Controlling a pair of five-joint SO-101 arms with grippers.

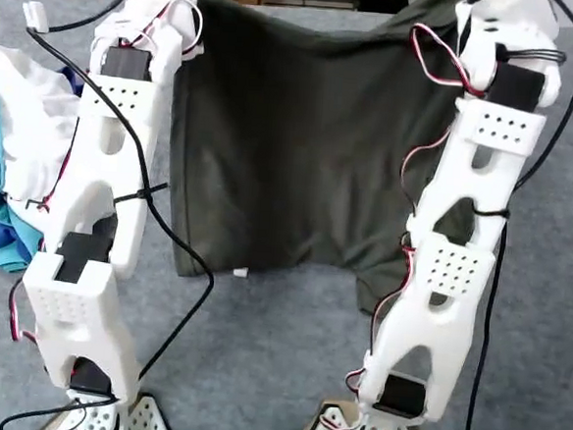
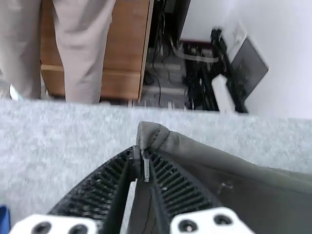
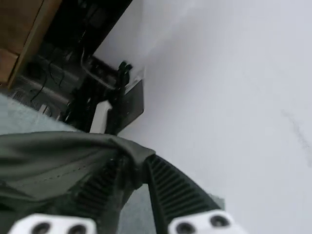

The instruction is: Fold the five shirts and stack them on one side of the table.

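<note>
grippers first: the left gripper (image 2: 143, 157) is clamped narrow on one far corner of the dark green shirt (image 1: 291, 146), a peak of cloth standing up just past its ribbed pads. the right gripper (image 3: 134, 168) is closed the same way on the other far corner, with the cloth draped over its fingers. between the two arms the shirt hangs lifted over the middle of the table (image 1: 286, 363), its lower hem along the left and one side toward the near edge, with no fold in it yet. at the left edge sits a rumpled heap of shirts (image 1: 15, 157), white, teal, blue and red, none folded; how many are in it is hard to count from above. by this showing the task is near its start: the first fold is set up, no neat stack exists anywhere, and every shirt remains to be done.
</note>
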